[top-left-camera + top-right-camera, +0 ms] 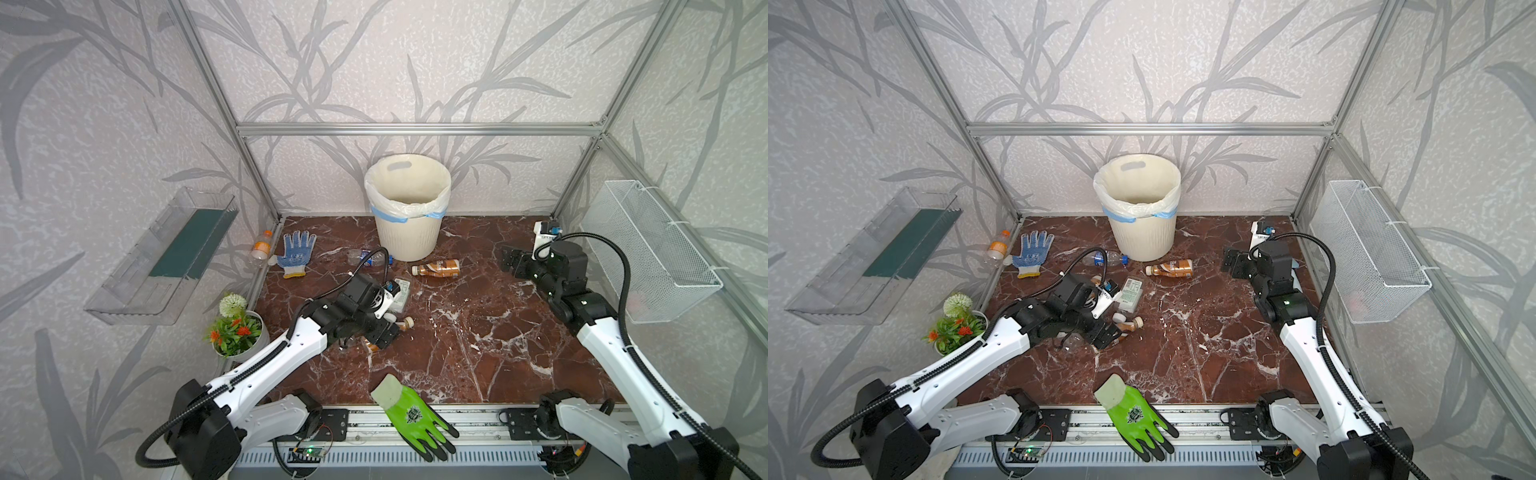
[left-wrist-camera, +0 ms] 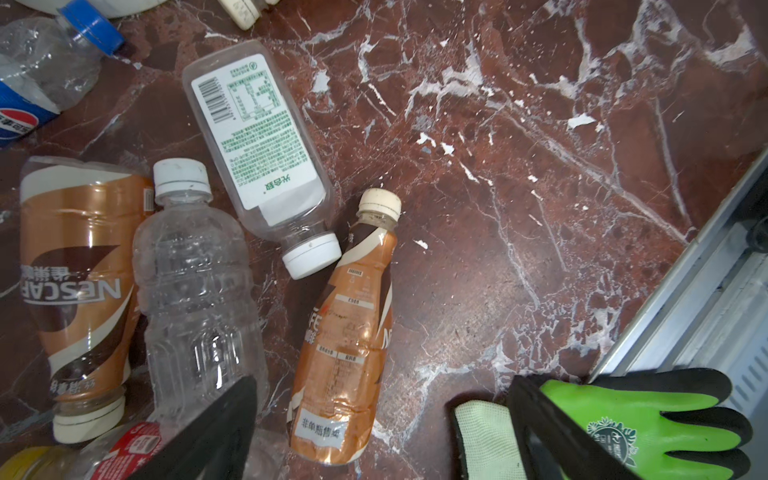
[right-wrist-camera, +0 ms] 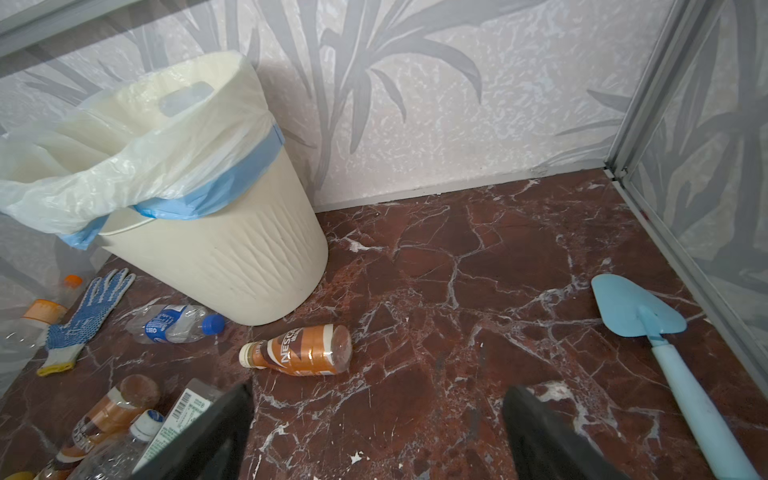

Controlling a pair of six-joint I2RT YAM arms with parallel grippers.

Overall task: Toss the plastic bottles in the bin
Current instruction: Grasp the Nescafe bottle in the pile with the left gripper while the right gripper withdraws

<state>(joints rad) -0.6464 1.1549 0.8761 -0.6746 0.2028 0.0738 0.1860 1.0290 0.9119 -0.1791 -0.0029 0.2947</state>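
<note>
Grey leaf-print wallpaper behind aluminium framing encloses a red-brown marble bench, with a clear wall tray left and a white wire-mesh basket right.

"NESCAFE" stands on the squat brown-and-cream labelled plastic bottle, a Pepsi globe on the blue label of the crushed clear blue-capped bottle, "非单瓶售卖" on a white sticker on the slim copper-brown plastic bottle, and "NESC" on the brown-labelled bottle lying alone.

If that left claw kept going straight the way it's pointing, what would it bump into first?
Probably the brown-label bottle with the cream cap, lying just ahead of the open left gripper; depth is unclear, so the marble table beside it is possible.
</note>
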